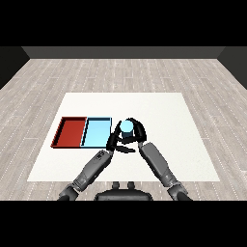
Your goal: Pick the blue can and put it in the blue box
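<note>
Blue can (126, 127) sits upright inside the curl of the right hand (136, 131), whose black fingers wrap round it from the right. Left hand (114, 140) is just beside the can's lower left; its fingers' state cannot be told. Light blue tray (96, 133) lies immediately left of both hands, red tray (70, 131) beyond it. No writing can be read on the can.

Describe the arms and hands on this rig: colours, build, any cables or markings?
Two grey forearms, left and right, each built of rounded, segmented shells that widen toward the wrist. Each ends in a black hand with slim fingers and a thumb: left hand, right hand. The elbow ends look darker. No cables, sleeves or markings can be made out.
</note>
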You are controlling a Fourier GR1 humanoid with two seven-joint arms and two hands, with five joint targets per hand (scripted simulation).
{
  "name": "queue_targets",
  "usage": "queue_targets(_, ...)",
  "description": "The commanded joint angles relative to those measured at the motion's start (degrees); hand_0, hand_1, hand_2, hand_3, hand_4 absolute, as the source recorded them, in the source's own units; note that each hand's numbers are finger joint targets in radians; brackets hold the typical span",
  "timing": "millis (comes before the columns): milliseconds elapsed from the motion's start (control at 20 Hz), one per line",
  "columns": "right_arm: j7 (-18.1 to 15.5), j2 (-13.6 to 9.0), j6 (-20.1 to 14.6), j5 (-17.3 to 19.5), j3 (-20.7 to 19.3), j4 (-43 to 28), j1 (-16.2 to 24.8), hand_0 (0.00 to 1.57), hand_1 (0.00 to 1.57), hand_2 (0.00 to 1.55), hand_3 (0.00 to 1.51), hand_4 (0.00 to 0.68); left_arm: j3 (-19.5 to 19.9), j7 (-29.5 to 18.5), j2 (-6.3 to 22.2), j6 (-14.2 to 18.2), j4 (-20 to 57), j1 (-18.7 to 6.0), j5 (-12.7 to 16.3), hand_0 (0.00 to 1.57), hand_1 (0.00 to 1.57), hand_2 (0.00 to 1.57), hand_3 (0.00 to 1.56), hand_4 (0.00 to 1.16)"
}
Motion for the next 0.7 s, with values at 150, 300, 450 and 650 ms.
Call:
queue_targets(150,2.49,0.03,1.37,0.7,-0.6,-3.6,1.63,1.43,1.43,1.46,1.37,0.552,-4.14,1.79,-0.01,4.79,4.39,-7.72,7.02,0.0,0.0,0.0,0.0,0.0)
queue_targets(300,-4.77,0.03,0.28,-2.06,0.76,3.91,0.11,1.43,1.43,1.46,1.38,0.549,-2.13,-0.97,-0.01,3.06,4.54,-3.63,2.5,0.0,0.0,0.0,0.0,0.0)
queue_targets(450,-0.47,0.04,1.2,-0.36,-1.12,0.27,-0.52,1.43,1.43,1.46,1.38,0.551,-0.23,3.38,-0.01,0.91,1.3,-3.39,0.46,0.0,0.0,0.0,0.0,0.0)
queue_targets(650,-0.64,0.04,-5.58,-2.62,7.83,-2.68,1.5,1.43,1.43,1.46,1.37,0.533,-6.98,-1.1,-0.01,6.07,5.67,-7.26,8.25,0.0,0.0,0.0,0.0,0.0)
